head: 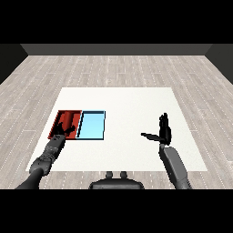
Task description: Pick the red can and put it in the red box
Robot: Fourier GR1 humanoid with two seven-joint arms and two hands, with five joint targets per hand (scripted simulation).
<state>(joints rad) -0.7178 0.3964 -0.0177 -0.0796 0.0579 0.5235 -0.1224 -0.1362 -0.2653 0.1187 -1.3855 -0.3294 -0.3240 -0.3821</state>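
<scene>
The red tray [60, 117] lies at the table's left, with the light blue tray [92, 125] touching its right side. My left hand [63, 132] reaches over the red tray's near edge, fingers spread and relaxed, and casts dark shadows on the tray floor. I cannot make out a red can against the red tray; the hand and its shadow cover much of it. My right hand [164, 129] is raised over the right part of the table, open, fingers pointing up and thumb out to the left, with nothing in it.
The white table [132, 104] stretches wide between the trays and my right hand. Its near edge runs beneath both forearms. Grey wood floor surrounds it.
</scene>
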